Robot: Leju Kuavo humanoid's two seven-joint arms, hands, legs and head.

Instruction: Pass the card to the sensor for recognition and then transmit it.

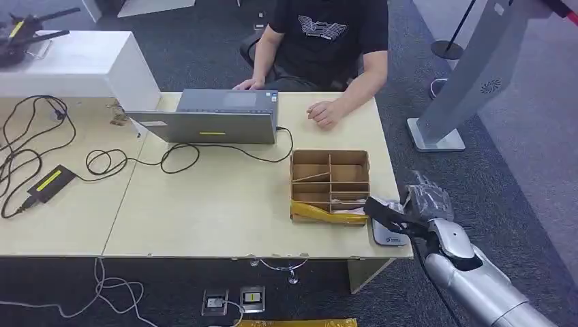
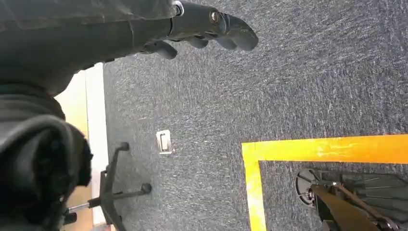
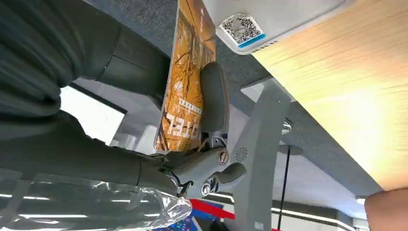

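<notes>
The right hand (image 3: 192, 159) pinches the orange printed card (image 3: 185, 91) just beside the white sensor pad (image 1: 388, 235); the left hand (image 2: 192, 29) hangs released over carpet.

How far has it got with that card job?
Picked up: the right hand grips the orange card. In hand: it holds the card by the white sensor at the table's corner. Left: handing it over; the person's hand rests on the table.

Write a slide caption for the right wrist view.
Right hand pinches an orange card edge-on beside the white sensor on the table.
</notes>
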